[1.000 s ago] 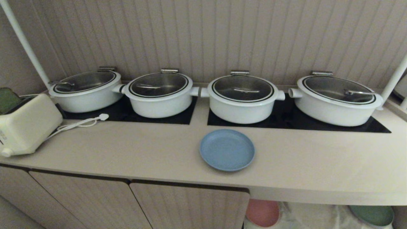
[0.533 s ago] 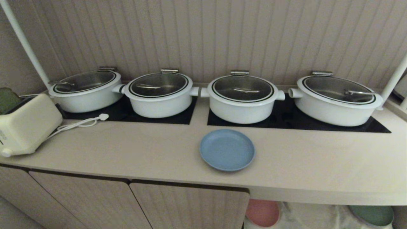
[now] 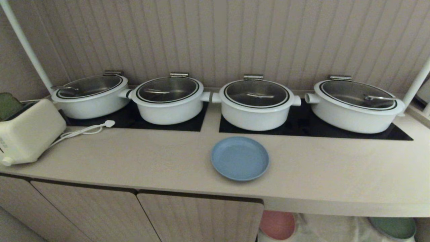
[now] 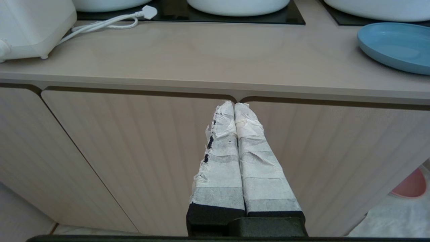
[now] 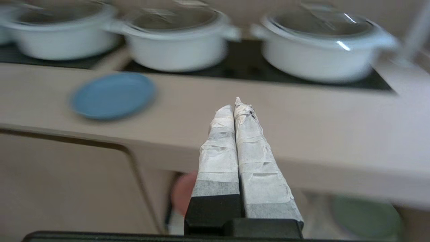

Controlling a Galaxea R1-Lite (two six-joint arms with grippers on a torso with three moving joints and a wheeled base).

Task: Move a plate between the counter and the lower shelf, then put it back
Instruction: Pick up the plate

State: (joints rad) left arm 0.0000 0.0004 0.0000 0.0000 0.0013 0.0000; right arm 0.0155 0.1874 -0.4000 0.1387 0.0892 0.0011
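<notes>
The right gripper (image 5: pixel 234 106) is seen with its taped fingers pressed together and nothing held between them, raised in front of the counter's (image 5: pixel 302 134) front edge, well apart from the plate (image 5: pixel 113 95). The left gripper (image 4: pixel 234 107) is likewise closed and empty, parked low in front of the ribbed cabinet doors (image 4: pixel 134 151) under the counter (image 4: pixel 168 57). The light-blue plate (image 3: pixel 240 158) is set flat on the counter (image 3: pixel 151 161) near its front edge, just before the black hob panel (image 3: pixel 302 127) and the four lidded white pots (image 3: pixel 256 104), while a pink plate (image 3: pixel 277 224) and a green plate (image 3: pixel 393 227) are seen in the lower shelf (image 3: pixel 336 228) below.
</notes>
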